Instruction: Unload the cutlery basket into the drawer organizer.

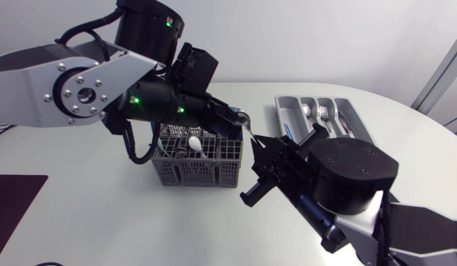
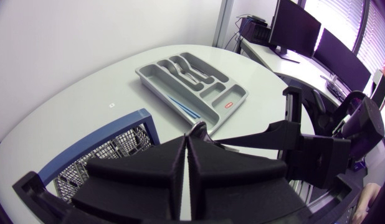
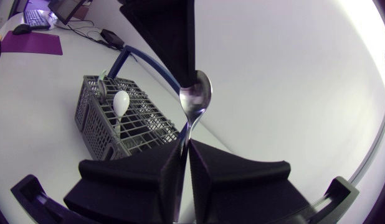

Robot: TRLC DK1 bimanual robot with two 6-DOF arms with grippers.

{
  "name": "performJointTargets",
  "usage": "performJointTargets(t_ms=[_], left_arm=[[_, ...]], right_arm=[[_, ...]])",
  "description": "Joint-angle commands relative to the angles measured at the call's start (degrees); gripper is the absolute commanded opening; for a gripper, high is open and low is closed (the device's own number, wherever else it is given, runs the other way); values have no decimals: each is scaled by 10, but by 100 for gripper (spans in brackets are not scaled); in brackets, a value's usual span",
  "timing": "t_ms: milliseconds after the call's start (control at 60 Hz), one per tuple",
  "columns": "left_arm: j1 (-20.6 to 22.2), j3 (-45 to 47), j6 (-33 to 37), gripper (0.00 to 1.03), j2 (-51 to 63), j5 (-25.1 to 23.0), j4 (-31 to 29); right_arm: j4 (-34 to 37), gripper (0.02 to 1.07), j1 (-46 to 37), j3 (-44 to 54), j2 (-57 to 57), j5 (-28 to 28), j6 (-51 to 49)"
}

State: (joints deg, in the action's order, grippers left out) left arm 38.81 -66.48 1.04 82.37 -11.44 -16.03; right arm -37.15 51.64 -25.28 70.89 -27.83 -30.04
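Spoon point(image 1: 248, 125) at frame centre, just past the basket's point(image 1: 199, 168) right rim. My left tool point(image 1: 236, 118) pinches its bowl, my right tool point(image 1: 259, 142) its handle. Organizer point(image 1: 282, 112) upper right on tabletop point(image 1: 103, 214).

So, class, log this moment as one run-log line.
stage: spoon handover | left gripper: shut on spoon | right gripper: shut on spoon | cutlery basket: white spoon inside | drawer organizer: partly filled
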Motion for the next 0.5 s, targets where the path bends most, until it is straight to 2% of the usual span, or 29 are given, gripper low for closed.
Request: performJointTargets(t_ms=[0,483], left_arm=[[6,1,-17,4,2,-2,2],[6,3,-15,5,-2,-2,1]], right_arm=[[-2,11,-4,6,6,-6,2],[1,8,-11,8,3,-6,2]])
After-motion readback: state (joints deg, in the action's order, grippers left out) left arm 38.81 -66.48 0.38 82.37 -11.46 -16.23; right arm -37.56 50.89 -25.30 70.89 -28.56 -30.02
